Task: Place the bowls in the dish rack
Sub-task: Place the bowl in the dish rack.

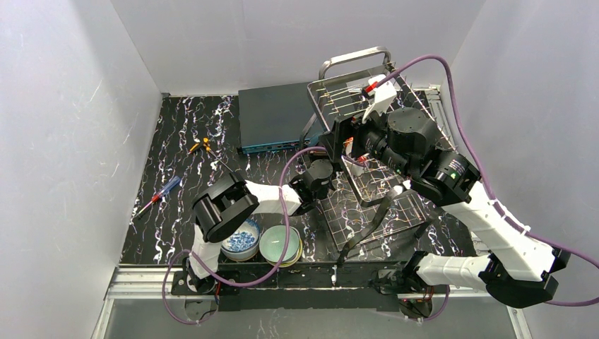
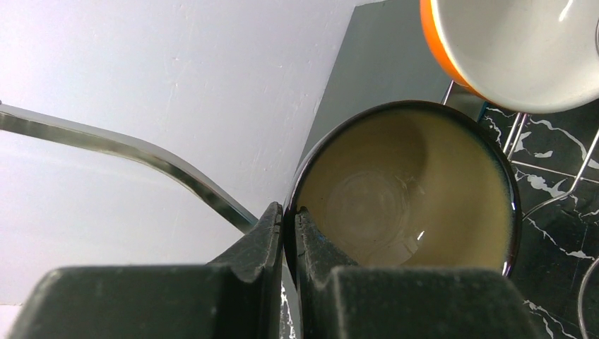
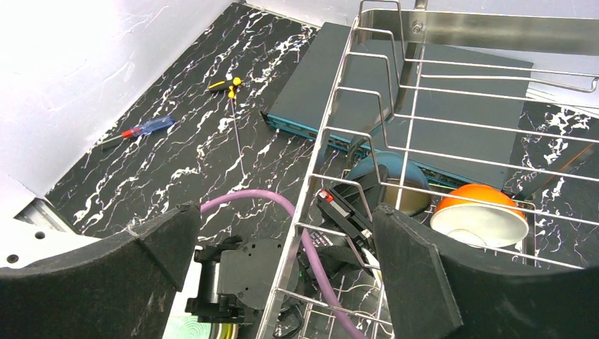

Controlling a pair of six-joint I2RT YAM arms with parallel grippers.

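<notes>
Tightly within left tool [image 2: 289, 213]: beige bowl [image 2: 406, 212]

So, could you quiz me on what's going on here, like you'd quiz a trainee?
1. True or false: the right end effector is holding a bowl.
2. What does the left end effector grip? A) the beige bowl B) a spoon C) a plate
3. Fill in: the orange-and-white bowl lies inside the ____.
Key: 1 false, it is open and empty; 2 A, pinched by the rim; 3 dish rack.

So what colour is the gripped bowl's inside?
The bowl is beige inside, dark-rimmed; best in left wrist view.
</notes>
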